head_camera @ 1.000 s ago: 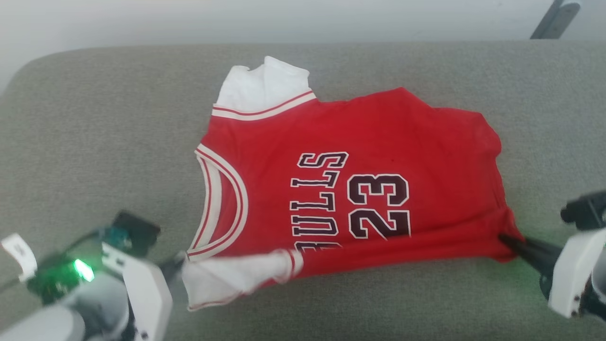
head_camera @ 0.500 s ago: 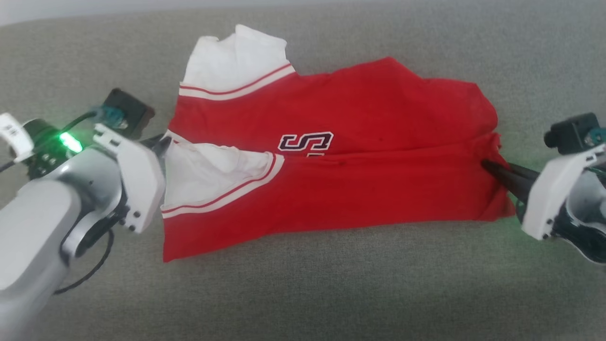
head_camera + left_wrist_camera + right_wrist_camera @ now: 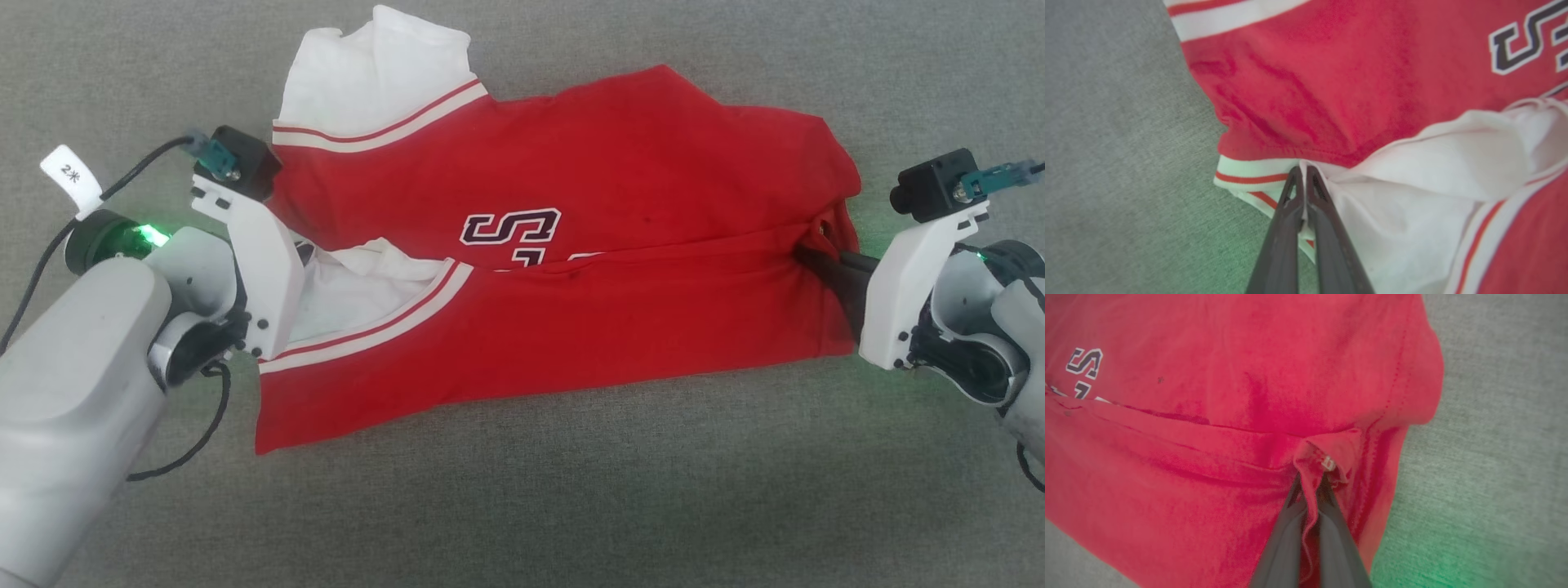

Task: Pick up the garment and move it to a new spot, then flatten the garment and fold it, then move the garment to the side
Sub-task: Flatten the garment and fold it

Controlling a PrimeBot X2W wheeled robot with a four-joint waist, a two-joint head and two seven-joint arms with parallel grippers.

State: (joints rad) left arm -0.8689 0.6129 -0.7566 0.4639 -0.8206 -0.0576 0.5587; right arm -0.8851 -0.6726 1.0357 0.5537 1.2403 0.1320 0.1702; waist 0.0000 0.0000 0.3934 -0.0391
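Note:
The garment (image 3: 612, 327), a red jersey with white-striped trim, lies on the grey cushion (image 3: 571, 506). Its near side is folded in to about the middle, and only the black letter S (image 3: 510, 229) shows above the fold edge. A white sleeve (image 3: 375, 73) sticks out at the far left. My left gripper (image 3: 304, 249) is shut on the white sleeve fabric at the garment's left end (image 3: 1302, 169). My right gripper (image 3: 808, 255) is shut on a bunched red hem corner at the right end (image 3: 1312, 473). Both pinched edges sit along the fold line.
Grey woven cushion surrounds the garment on all sides, with a wide bare strip in front of it. A black cable with a white tag (image 3: 69, 175) loops from my left wrist over the cushion at the left.
Both grippers have carried the garment's near edge away from me to about its middle, covering most of the letters and the numbers. The head camera has tilted down, shifting the whole picture.

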